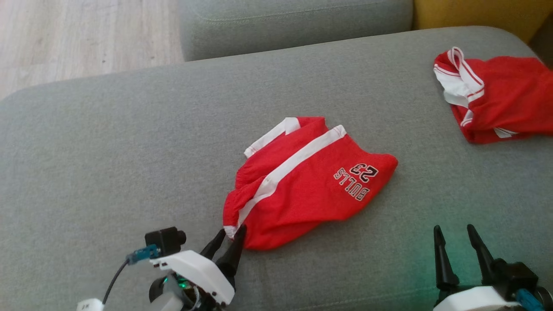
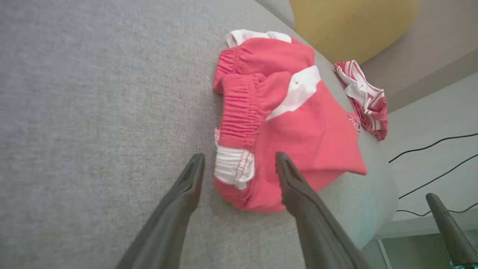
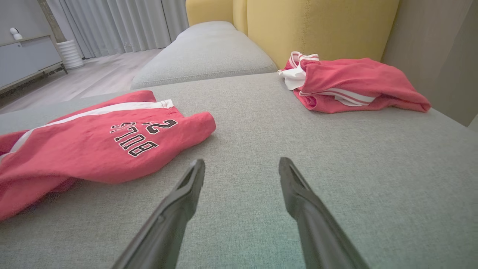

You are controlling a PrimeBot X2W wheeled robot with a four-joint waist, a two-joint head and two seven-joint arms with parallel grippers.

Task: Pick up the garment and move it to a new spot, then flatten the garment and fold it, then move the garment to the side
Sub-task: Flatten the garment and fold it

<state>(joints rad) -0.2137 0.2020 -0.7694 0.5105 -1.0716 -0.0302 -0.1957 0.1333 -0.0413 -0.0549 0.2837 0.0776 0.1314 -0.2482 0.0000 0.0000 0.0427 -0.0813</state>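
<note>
- Nearest to us, at the lower left of the head view, our left gripper (image 1: 232, 231) points up and to the right. Its two dark fingers are spread open and clamp nothing.
- In the left wrist view, the left gripper (image 2: 239, 157) straddles the near corner of a pair of red shorts (image 2: 298, 123). The white end of a side stripe and part of the gathered waistband lie between the fingers. We cannot tell whether the fingers touch the cloth.
- At the lower right of the head view, our right gripper (image 1: 453, 229) is also wide open and empty. It is over bare grey fabric, well apart from the shorts.
- In the right wrist view, nothing lies between the fingers of the right gripper (image 3: 242, 161), and the shorts (image 3: 93, 149) are off to the left of them.
- The shorts (image 1: 302, 190) lie crumpled, not flat, near the middle of a wide grey couch seat (image 1: 108, 151). They are red with white side stripes, and the print "BULLS 23" reads upside down from the head view.
- Farther off, at the right end of the seat, lies a second garment (image 1: 501, 99). It is red with white trim, bunched up and well apart from the shorts.
- Behind that garment stands a yellow backrest (image 3: 317, 26).
- Another grey cushion (image 1: 293, 21) sits beyond the seat's far edge, and a pale wooden floor (image 1: 65, 34) shows at the far left.
</note>
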